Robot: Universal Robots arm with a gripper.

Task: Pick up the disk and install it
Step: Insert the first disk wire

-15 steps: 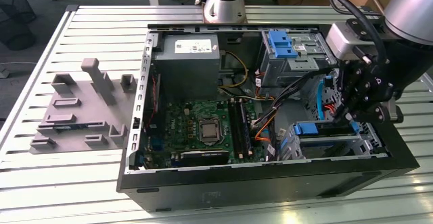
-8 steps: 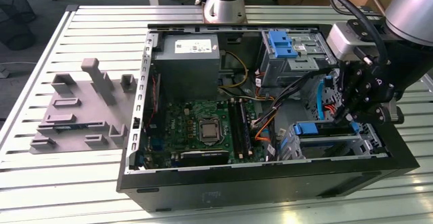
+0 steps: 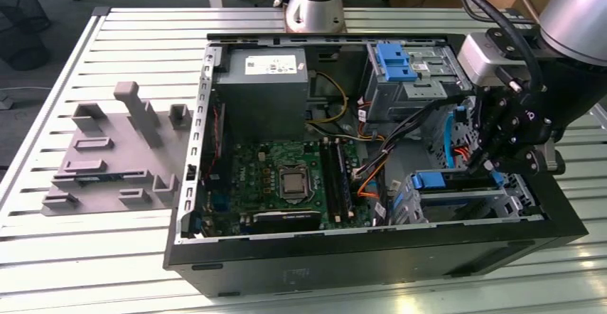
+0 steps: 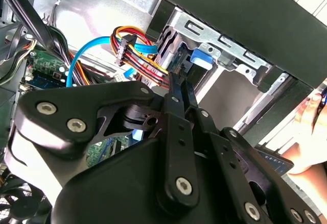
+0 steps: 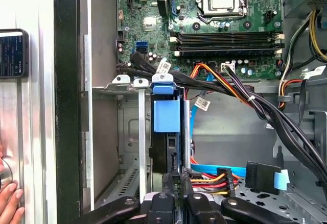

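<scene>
The disk (image 5: 166, 117) stands edge-on in a slot of the metal drive cage (image 5: 127, 132), and its blue carrier tab faces the motherboard. In the exterior view the disk (image 3: 441, 180) sits in the cage at the near right corner of the open computer case (image 3: 379, 257). My gripper (image 5: 176, 175) reaches down into the case at the disk's cable end. Its fingers are close together, with the tips against that end rather than around the disk. In the second wrist view the gripper (image 4: 176, 76) points at the disk (image 4: 202, 58), beside the coloured power cables.
A bare blue bracket (image 3: 396, 62) sits on the upper cage, with a grey metal box (image 3: 261, 87) to its left. The motherboard (image 3: 284, 179) and cable bundles (image 5: 245, 101) lie close by. A grey fixture (image 3: 114, 150) stands on the slatted table. A person's hand (image 5: 10, 203) rests outside the case wall.
</scene>
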